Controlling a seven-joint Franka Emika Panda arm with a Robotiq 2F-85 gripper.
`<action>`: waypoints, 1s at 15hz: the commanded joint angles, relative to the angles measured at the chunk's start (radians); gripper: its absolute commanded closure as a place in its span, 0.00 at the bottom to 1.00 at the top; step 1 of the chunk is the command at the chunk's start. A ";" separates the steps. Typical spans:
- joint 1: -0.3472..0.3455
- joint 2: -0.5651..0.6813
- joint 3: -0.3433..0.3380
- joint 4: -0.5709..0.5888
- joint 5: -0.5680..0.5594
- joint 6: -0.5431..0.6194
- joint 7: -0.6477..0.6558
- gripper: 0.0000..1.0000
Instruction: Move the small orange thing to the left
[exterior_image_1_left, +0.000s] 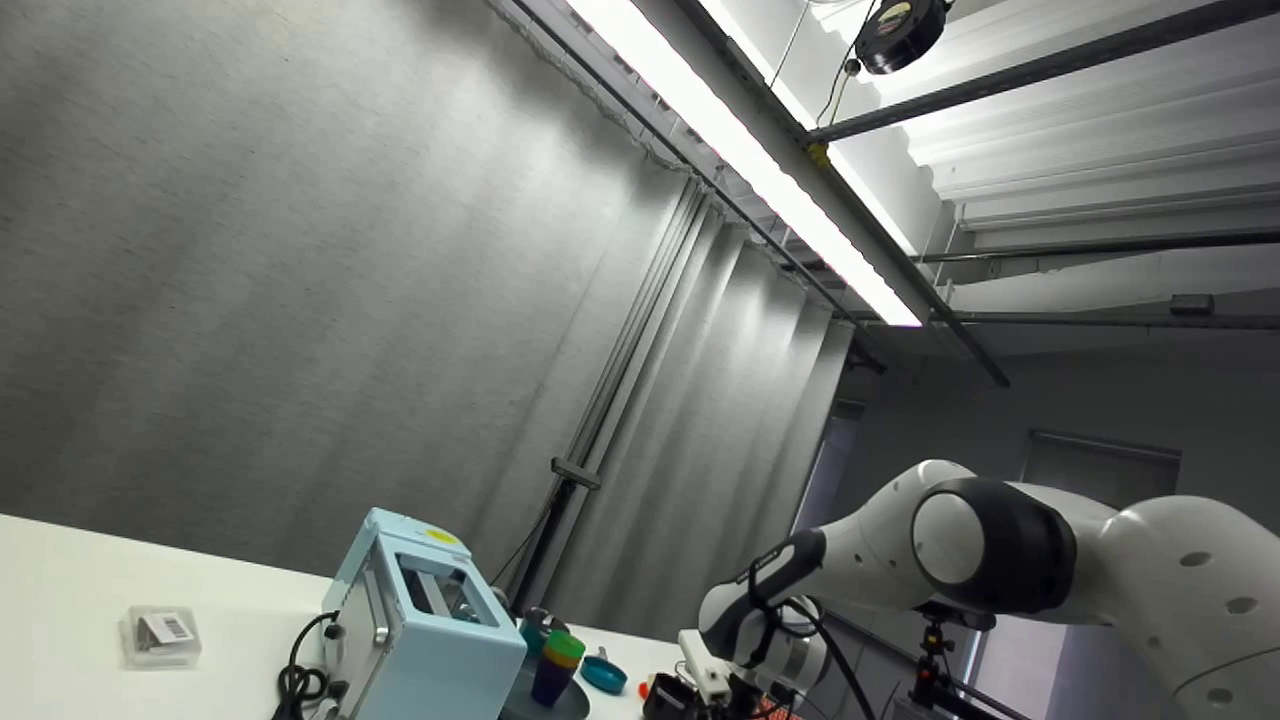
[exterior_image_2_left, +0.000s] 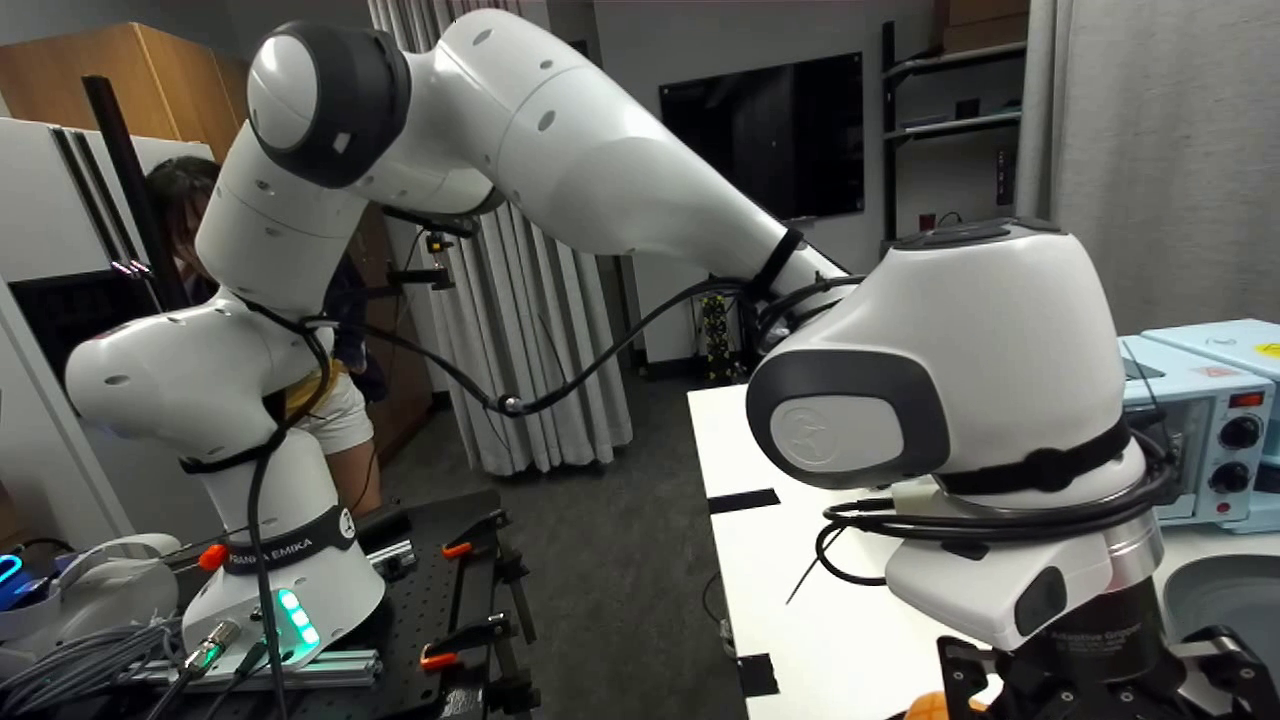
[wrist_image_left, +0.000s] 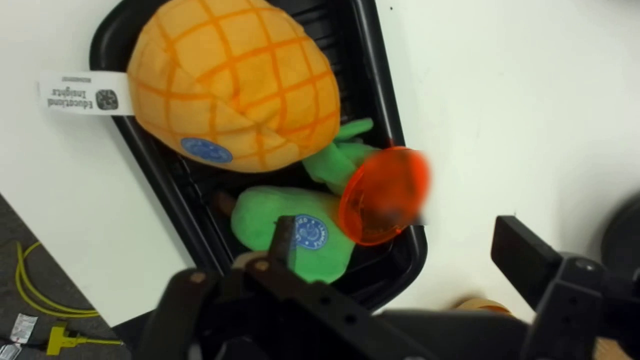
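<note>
In the wrist view, the small orange cup (wrist_image_left: 385, 195), partly blurred, is seen right of centre, overlapping the right rim of the black tray (wrist_image_left: 381, 80); contact cannot be determined. A stuffed pineapple (wrist_image_left: 240, 85) is noted at upper left. The gripper (wrist_image_left: 397, 234) is found with jaws spread wide.

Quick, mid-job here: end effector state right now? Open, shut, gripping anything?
End effector: open, holding nothing; in the wrist view, gaps show on both sides of the small orange thing.
</note>
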 joint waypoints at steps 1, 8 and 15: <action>-0.006 0.003 0.000 0.007 -0.002 -0.003 0.001 0.00; -0.021 0.044 0.017 0.041 0.000 -0.021 -0.011 0.00; -0.013 0.102 -0.003 0.092 -0.017 -0.004 0.004 0.00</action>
